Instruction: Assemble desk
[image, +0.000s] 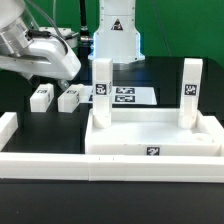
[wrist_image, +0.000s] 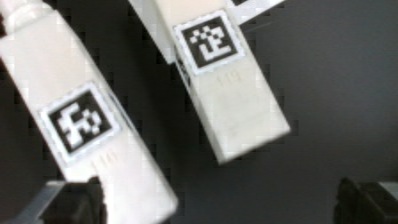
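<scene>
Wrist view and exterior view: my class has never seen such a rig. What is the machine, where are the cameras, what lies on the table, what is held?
The machine is a robot arm with a two-finger pincer. The exterior view comes from a camera off the arm; the wrist view from one on its wrist, looking between the fingers. On the black table lies a white desk top with two upright legs on it. Two loose legs lie flat below the pincer, beside the marker board. The pincer is open, holding nothing.

Bright, even light, blown-out whites against deep black, faint shadows, soft blur across the wrist view.
</scene>
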